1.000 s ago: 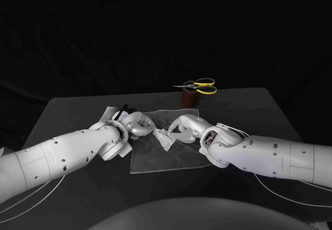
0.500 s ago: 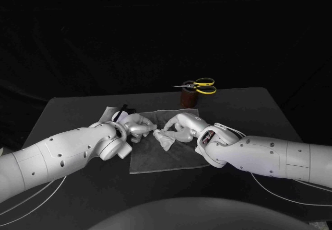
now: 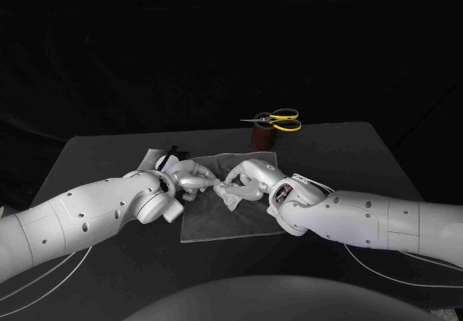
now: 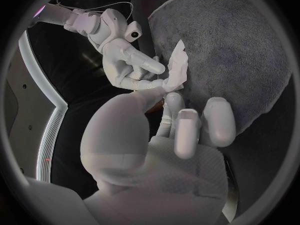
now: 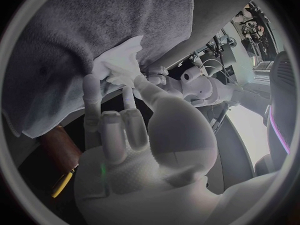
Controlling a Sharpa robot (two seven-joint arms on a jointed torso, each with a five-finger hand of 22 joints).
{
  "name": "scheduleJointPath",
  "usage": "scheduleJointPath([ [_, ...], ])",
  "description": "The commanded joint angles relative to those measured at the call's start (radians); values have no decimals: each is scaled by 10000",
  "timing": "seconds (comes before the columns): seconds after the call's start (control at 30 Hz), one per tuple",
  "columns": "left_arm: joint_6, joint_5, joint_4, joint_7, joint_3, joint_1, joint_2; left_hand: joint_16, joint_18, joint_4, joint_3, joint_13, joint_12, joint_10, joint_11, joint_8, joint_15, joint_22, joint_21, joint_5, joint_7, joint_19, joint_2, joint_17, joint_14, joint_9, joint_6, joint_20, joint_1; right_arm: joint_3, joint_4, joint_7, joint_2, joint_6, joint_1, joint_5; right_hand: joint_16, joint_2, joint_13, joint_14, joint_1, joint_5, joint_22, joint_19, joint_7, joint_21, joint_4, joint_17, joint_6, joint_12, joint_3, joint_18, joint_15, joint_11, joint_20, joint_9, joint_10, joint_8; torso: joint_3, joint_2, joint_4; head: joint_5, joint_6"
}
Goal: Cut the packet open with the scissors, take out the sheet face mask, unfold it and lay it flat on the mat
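Observation:
A crumpled, still folded white sheet face mask (image 3: pixel 229 193) hangs just over the grey mat (image 3: pixel 236 221) at the table's middle. My left hand (image 3: pixel 193 175) and right hand (image 3: pixel 251 178) meet over it, fingertips close together. In the left wrist view the left hand (image 4: pixel 178 130) reaches its thumb and a finger to the mask (image 4: pixel 177 67), where the right hand (image 4: pixel 128 60) pinches the same end. The right wrist view shows the right hand (image 5: pixel 122 127) with its fingers at the mask (image 5: pixel 122 62) and the left hand (image 5: pixel 187 87) touching it. The cut packet (image 3: pixel 152 158) lies behind the left hand.
Yellow-handled scissors (image 3: pixel 277 120) stand in a brown holder (image 3: pixel 263 138) at the table's far edge, beyond the mat; the holder (image 5: pixel 59 140) also appears beside my right hand. Bare black table (image 3: pixel 366 154) lies on both sides of the mat.
My right hand has shifted left toward the left hand, and the fingertips of both have closed in on the mask. The mask's upper end has been drawn in between them.

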Motion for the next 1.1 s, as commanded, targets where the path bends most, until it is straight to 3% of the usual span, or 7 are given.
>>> scheduleJointPath([
  [0.03,221,207,15,40,10,6,11,-60,-45,135,10,14,-10,-14,8,59,15,6,-37,-16,-34,-57,264,1789,684,-26,-8,-33,-2,5,-77,-553,71,-370,-44,-519,-34,-119,1629,499,-56,0,-34,-88,55,-61,34,1364,-75,-66,-104,194,41,81,20,-17,371,-69,6,1,1,24,0],
  [0.43,274,298,30,26,11,6,8,-60,-48,471,148,30,-34,20,8,84,17,23,-31,-14,-29,-45,855,1791,685,-58,-111,-29,-59,5,-250,-547,239,-581,-99,-557,-31,-120,1636,503,-148,3,-40,-83,64,-87,152,1385,-74,-57,-255,194,56,94,38,-28,372,-101,3,-1,-2,28,0],
  [1.1,347,472,63,85,11,6,34,-55,-53,803,382,5,-49,8,56,34,51,40,-24,-14,31,-35,1123,1808,692,-130,-238,-10,-243,6,-247,-396,364,-348,-108,-436,-20,-22,1683,521,-193,13,-42,-58,19,-104,310,1425,62,7,-371,199,43,63,41,-11,408,-62,0,-4,-11,67,0],
])
